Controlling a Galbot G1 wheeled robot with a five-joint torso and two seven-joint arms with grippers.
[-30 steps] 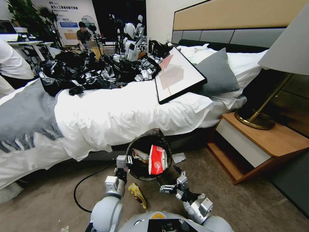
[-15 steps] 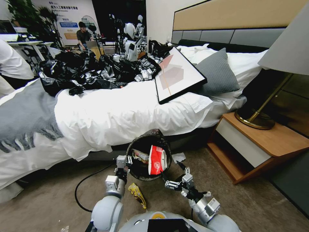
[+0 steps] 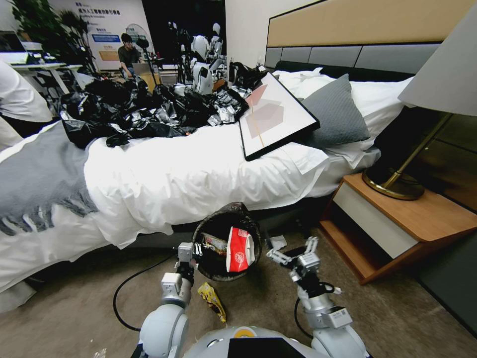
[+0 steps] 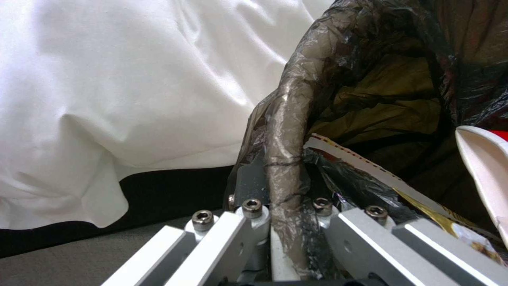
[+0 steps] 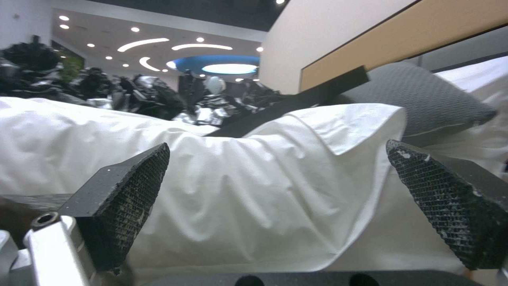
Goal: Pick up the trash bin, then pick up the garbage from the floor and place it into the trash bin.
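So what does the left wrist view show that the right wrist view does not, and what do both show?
Left wrist view alone: the left gripper shut on the bag-covered rim of the trash bin, with a snack wrapper and a red-and-white carton inside.

Right wrist view alone: the right gripper open and holding nothing, the grey pillow, the headboard and the pile of black bags.

Both: the white bed sheet.

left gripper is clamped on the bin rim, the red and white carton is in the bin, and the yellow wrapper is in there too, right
Not quite. The left gripper is shut on the trash bin rim and the red-and-white carton sits in the bin, but the head view shows the yellow wrapper lying on the carpet in front of the bin.
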